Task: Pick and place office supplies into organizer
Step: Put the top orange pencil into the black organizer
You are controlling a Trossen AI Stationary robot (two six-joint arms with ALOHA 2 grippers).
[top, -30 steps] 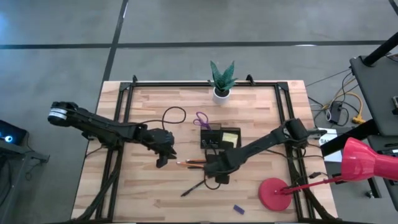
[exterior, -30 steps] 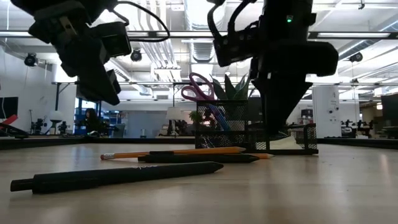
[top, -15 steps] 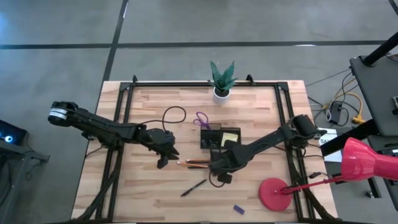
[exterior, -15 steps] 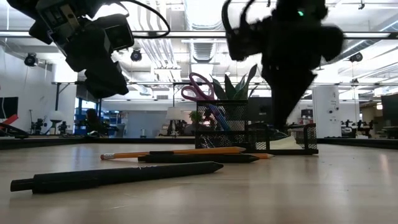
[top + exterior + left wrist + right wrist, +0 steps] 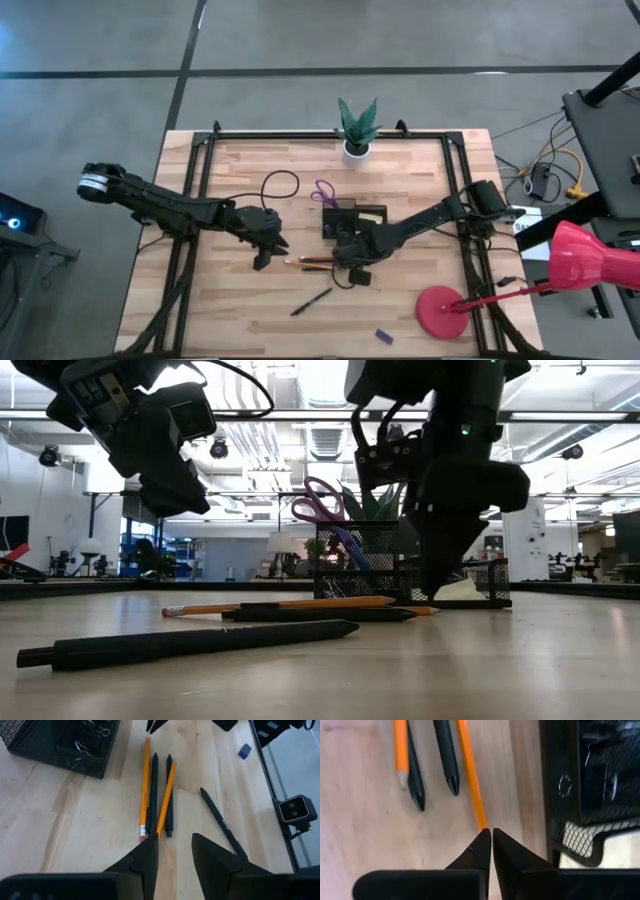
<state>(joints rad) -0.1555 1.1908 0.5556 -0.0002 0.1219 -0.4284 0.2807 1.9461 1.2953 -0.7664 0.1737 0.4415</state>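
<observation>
Low view: pale wood table (image 5: 480, 670) before a lit workshop; left fingers (image 5: 172, 852) parted, right fingers (image 5: 490, 851) closed, both empty.

- The black wire-mesh organizer (image 5: 580, 795) is cut off by the right wrist picture's edge; what lies inside it is too blurred to name.
- In the low view, the dark right arm (image 5: 450, 470) hides much of that organizer's front.
- The small blue block (image 5: 382, 336), well apart from the organizer, is too small to identify.
</observation>
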